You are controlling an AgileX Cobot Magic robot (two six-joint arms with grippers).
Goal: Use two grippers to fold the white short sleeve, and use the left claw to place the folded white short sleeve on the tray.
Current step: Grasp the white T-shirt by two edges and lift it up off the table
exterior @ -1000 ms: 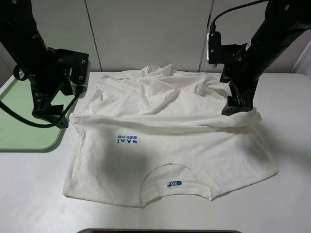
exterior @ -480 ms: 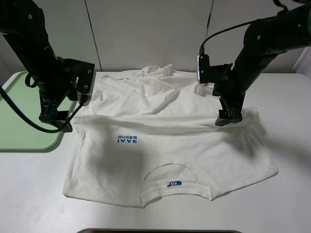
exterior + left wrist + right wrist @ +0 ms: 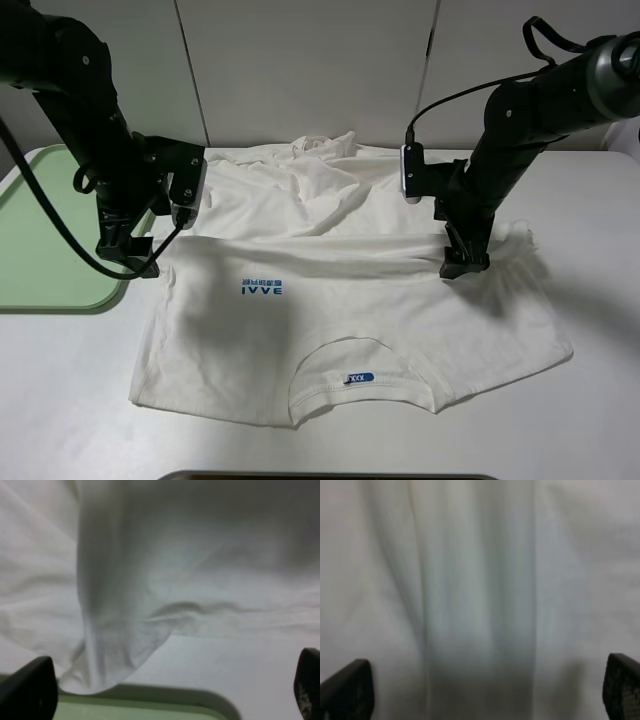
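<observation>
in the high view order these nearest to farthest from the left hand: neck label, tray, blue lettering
1. tray, just left of the left hand
2. blue lettering, to the hand's right
3. neck label, front and centre, toward the camera

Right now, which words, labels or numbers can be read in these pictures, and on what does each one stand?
"IVVE": blue print on the white T-shirt, as it reads from the high camera.
Just above it, a smaller blue line: too small to read.
"XXL", probably: blue neck label at the collar; small, so not certain.
Both wrist views: no text.
</observation>
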